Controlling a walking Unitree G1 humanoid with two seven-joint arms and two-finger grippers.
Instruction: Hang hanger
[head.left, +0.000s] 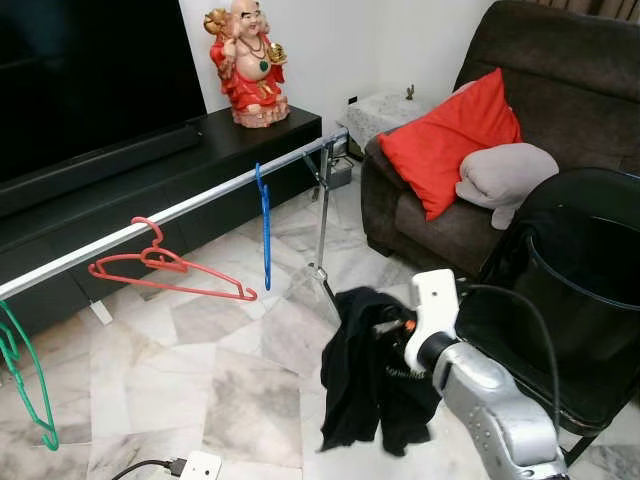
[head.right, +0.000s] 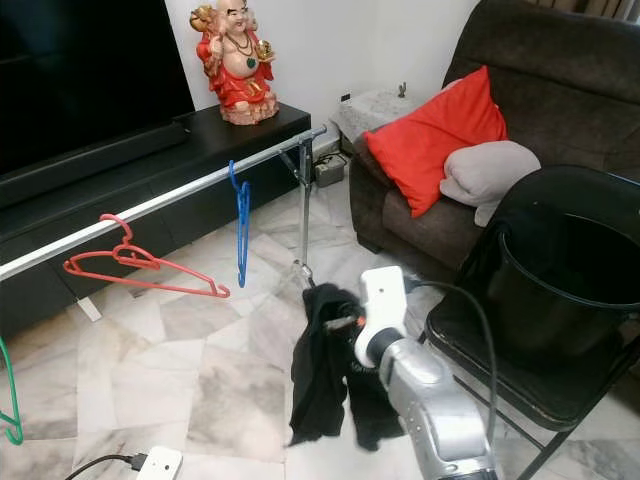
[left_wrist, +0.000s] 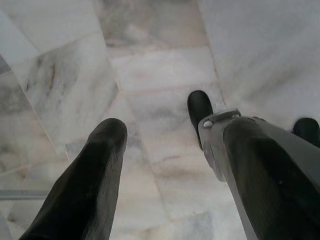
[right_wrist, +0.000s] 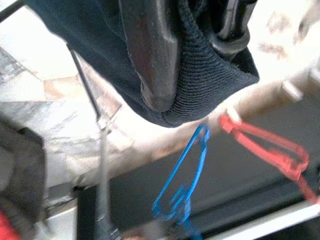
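A silver clothes rail (head.left: 200, 205) runs across in front of the TV console. On it hang a red hanger (head.left: 165, 265), a blue hanger (head.left: 265, 225) and, at the far left, a green hanger (head.left: 25, 375). My right gripper (head.left: 395, 335) is low, to the right of the rail's stand, shut on a black garment (head.left: 360, 370) that droops toward the floor. In the right wrist view the cloth (right_wrist: 200, 65) wraps one finger (right_wrist: 150, 50), and the blue hanger (right_wrist: 185, 170) and red hanger (right_wrist: 265, 145) lie beyond. My left gripper (left_wrist: 172, 127) hangs open over the marble floor.
A black folding chair (head.left: 600, 400) holding a dark bucket stands close on the right. Behind it is a brown sofa (head.left: 420, 220) with a red cushion (head.left: 450, 140). A red statue (head.left: 248, 65) stands on the console. Part of my left arm shows above the floor.
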